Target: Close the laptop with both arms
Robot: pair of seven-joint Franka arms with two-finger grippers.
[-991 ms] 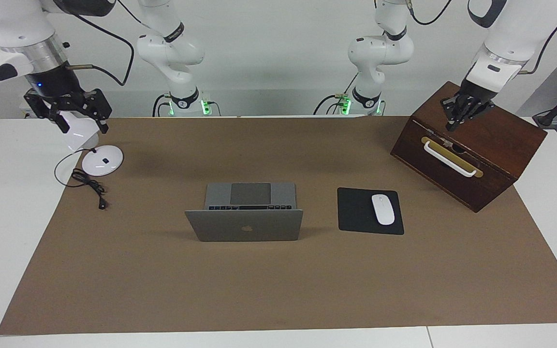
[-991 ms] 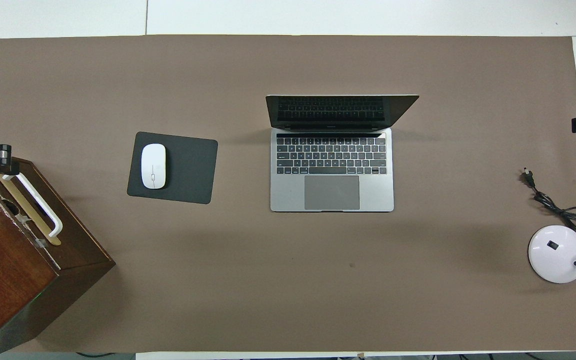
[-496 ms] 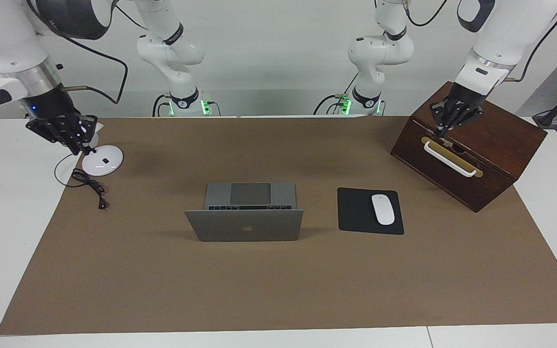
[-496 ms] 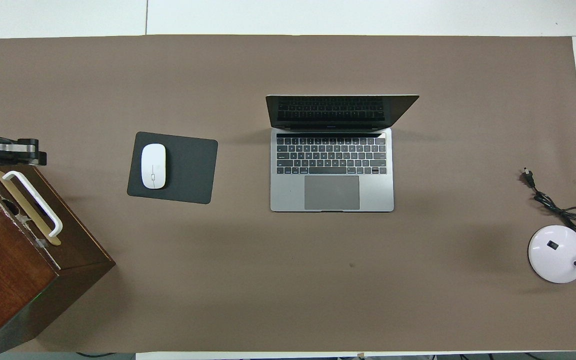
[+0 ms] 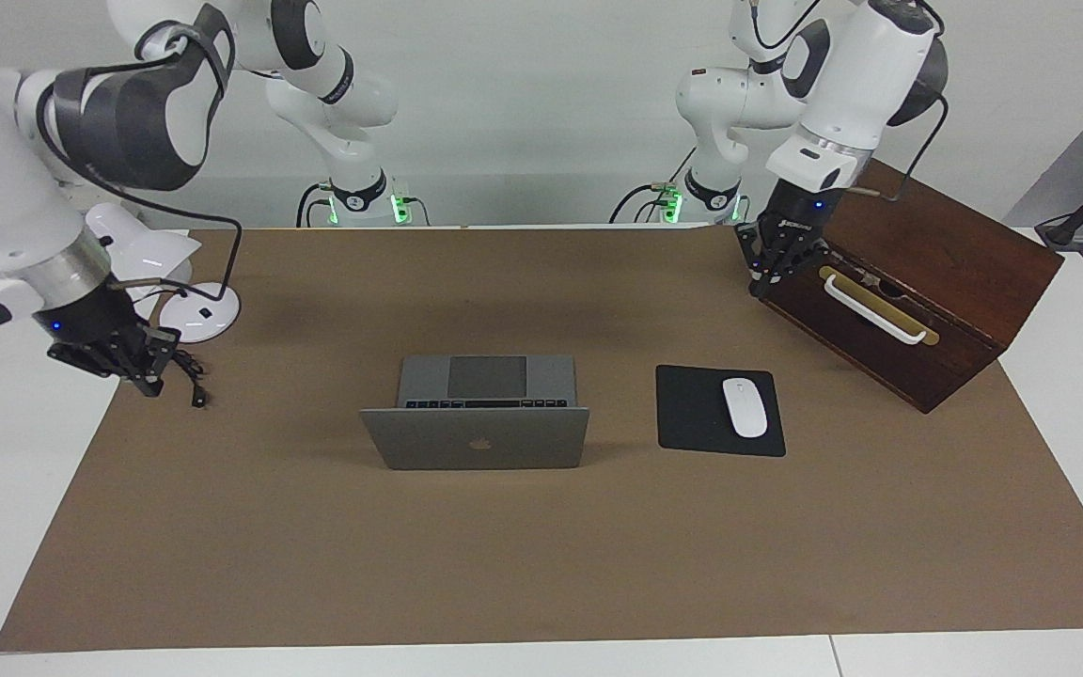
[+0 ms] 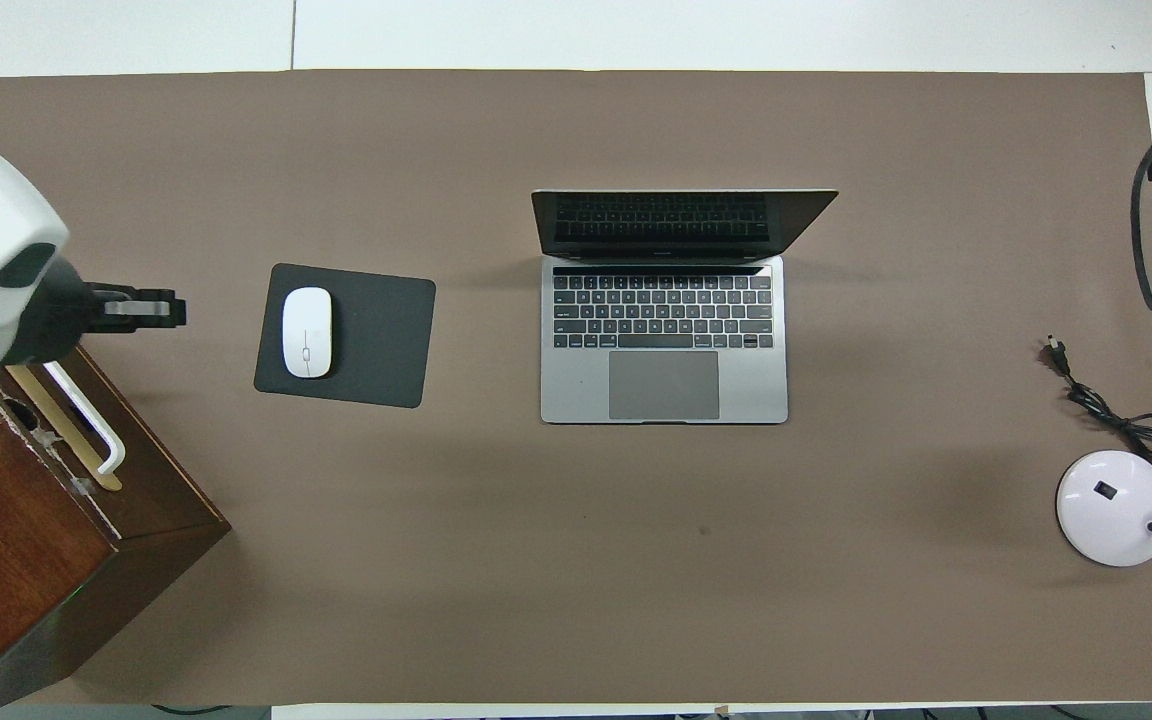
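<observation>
Open laptop (image 5: 476, 428) mid-mat, both arms out at the table's ends.

Nearest the robots: wooden box (image 5: 918, 282) at the left arm's end, desk lamp (image 5: 194, 310) at the right arm's. Next out: left gripper (image 5: 779, 266), clenched empty over the mat beside the box; right gripper (image 5: 123, 362), clenched empty beyond the lamp's cord (image 5: 186, 371). Farther: black mouse pad (image 5: 718, 411) with white mouse (image 5: 745, 406), beside the laptop. Farthest: raised lid, logo outward, untouched. Shut fingertips probably meant as blunt pushers for folding it down.
</observation>
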